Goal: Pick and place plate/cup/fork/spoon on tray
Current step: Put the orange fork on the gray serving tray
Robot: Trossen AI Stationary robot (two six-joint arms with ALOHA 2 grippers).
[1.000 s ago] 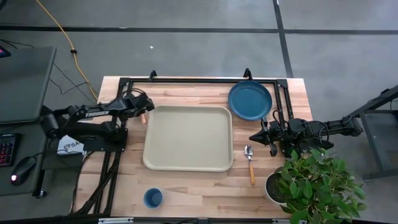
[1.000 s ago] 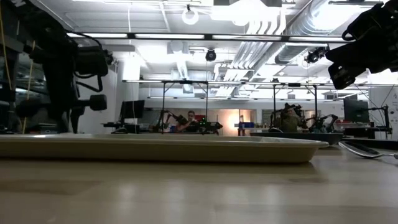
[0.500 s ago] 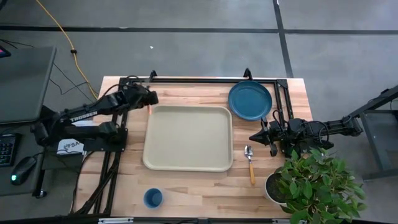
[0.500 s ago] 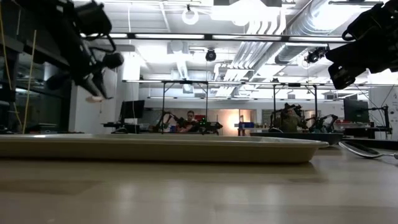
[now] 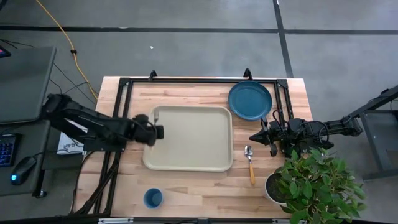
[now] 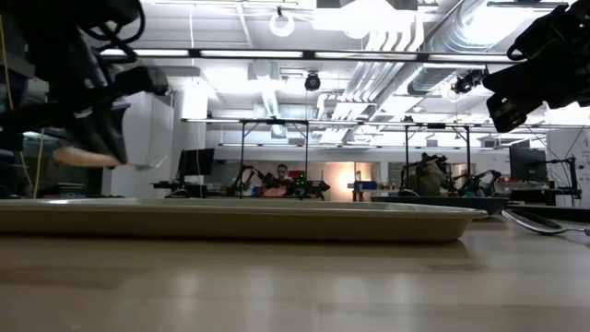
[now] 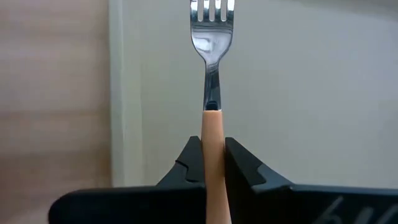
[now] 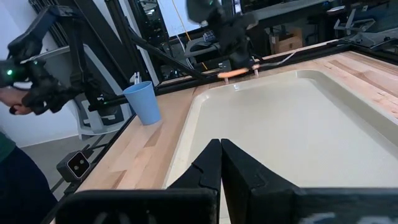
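My left gripper (image 5: 153, 132) is shut on the fork (image 7: 211, 74), which has an orange handle and silver tines. It hangs over the left rim of the cream tray (image 5: 188, 138). The fork also shows in the right wrist view (image 8: 235, 72) and the low view (image 6: 81, 157). My right gripper (image 5: 272, 144) is shut and empty, right of the tray, beside the spoon (image 5: 249, 163) lying on the table. The blue plate (image 5: 250, 100) lies at the far right. The blue cup (image 5: 153, 198) stands near the front edge. My left gripper pinches the fork's orange handle (image 7: 212, 134) between its two fingers, a little behind where the handle meets the metal neck. The fingers come from above and lie across the handle. The fork is lifted clear of the tray, about level, tines toward the table's far edge.
A potted plant (image 5: 311, 183) stands at the near right corner, close to my right arm. A black frame (image 5: 199, 81) runs along the table's far edge and sides. The tray's inside (image 8: 298, 124) is bare. A person's hand (image 8: 15, 109) shows beyond the table's near edge.
My left gripper has lifted the fork from beside the tray's far left corner. It has carried it toward the near edge to just over the tray's left rim, turning as it went. My right arm has kept still.
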